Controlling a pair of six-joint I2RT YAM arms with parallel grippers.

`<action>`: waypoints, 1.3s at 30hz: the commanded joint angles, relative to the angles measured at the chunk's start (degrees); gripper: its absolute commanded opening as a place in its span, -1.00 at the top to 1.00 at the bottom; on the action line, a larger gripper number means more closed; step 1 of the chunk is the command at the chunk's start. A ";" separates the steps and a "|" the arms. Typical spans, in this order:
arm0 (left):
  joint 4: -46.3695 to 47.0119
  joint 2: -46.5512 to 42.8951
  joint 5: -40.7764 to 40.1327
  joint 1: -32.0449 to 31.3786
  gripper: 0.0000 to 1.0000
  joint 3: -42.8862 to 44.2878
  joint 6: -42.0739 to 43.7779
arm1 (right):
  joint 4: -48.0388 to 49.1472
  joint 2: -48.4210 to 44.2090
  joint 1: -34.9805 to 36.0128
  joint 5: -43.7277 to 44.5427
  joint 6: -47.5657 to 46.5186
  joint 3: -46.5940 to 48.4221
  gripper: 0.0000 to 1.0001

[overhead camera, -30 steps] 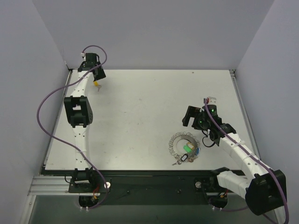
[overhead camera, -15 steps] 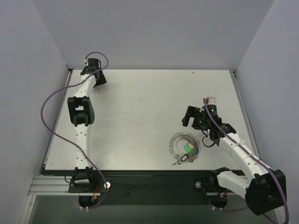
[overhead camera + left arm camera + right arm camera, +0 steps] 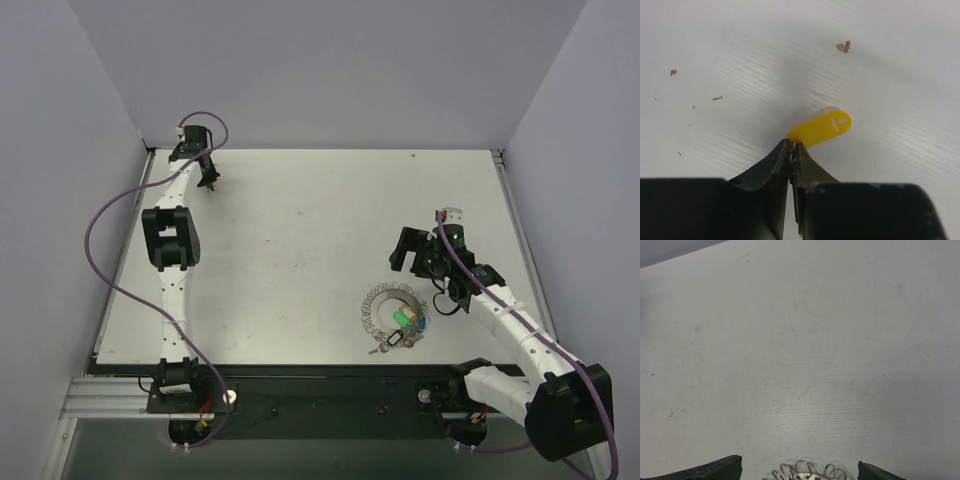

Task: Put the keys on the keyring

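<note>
The keyring [image 3: 372, 302] is a silvery coiled loop lying near the front right of the table. Green [image 3: 403, 317] and blue [image 3: 423, 323] keys lie bunched inside it. Its top coils [image 3: 805, 471] show at the bottom edge of the right wrist view, between the wide-apart fingers of my open right gripper [image 3: 799, 466]. That right gripper [image 3: 412, 258] hovers just behind the ring. At the far left corner my left gripper [image 3: 210, 181] is shut on a yellow-headed key [image 3: 820, 128]. The jaws pinch its metal blade while the yellow head sticks out in front, low over the table.
White table [image 3: 300, 240] with grey walls close on the left, back and right. Small brown crumbs [image 3: 843, 47] lie near the yellow key. A small black clip [image 3: 393, 340] and metal bits sit at the keyring's near edge.
The left jaws have closed onto the yellow key's blade, and that arm has come down toward the table. The right arm and keyring have not moved.
</note>
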 commanded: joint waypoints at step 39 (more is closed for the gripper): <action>19.23 -55.07 2.45 -26.72 0.75 -75.80 -5.90 | -12.91 -13.74 0.65 2.17 3.41 -4.74 -0.98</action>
